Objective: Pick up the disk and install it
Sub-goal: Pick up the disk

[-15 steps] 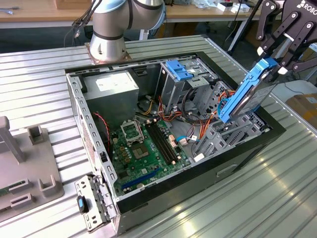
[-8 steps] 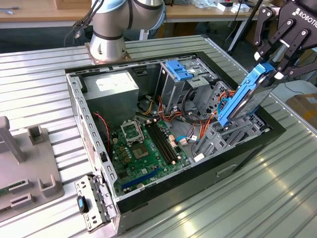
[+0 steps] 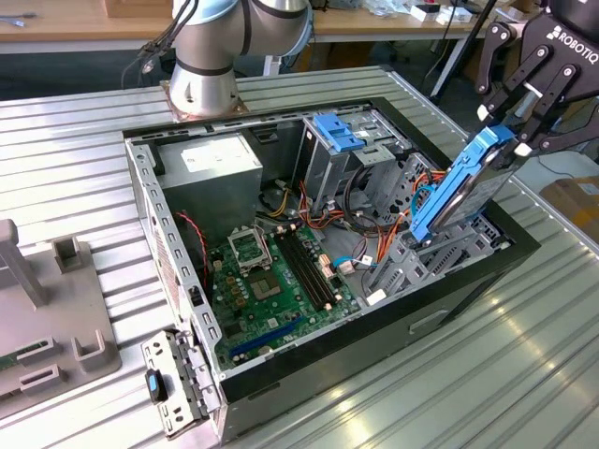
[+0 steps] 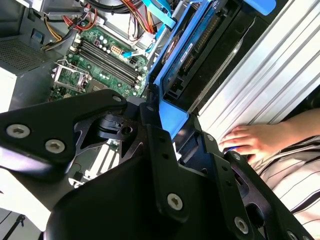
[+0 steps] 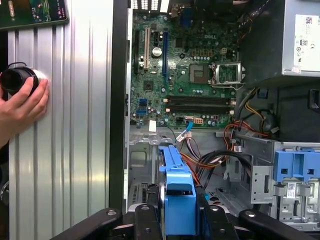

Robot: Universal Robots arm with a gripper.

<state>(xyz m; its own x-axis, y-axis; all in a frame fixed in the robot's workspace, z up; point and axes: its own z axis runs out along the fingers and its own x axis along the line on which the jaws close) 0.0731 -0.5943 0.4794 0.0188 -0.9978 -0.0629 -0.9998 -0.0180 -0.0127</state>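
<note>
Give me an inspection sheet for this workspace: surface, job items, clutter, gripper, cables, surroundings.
Surface: ribbed metal table, carrying an open computer case.
Job's things: the disk, tilted, lower end inside the case.
Clutter: grey fixture at the exterior view's left.
Gripper: gripper shut on the disk's upper end.
Cables: red, orange and black bundle beside the disk.
Surroundings: a person's hand on the table; wooden benches behind.

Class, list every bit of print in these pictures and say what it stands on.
On the tool: a maker's name in white capitals.
On the motherboard: a white maker's mark; the rest too small.
On the power supply label: too small.
On the disk: too blurred.
</note>
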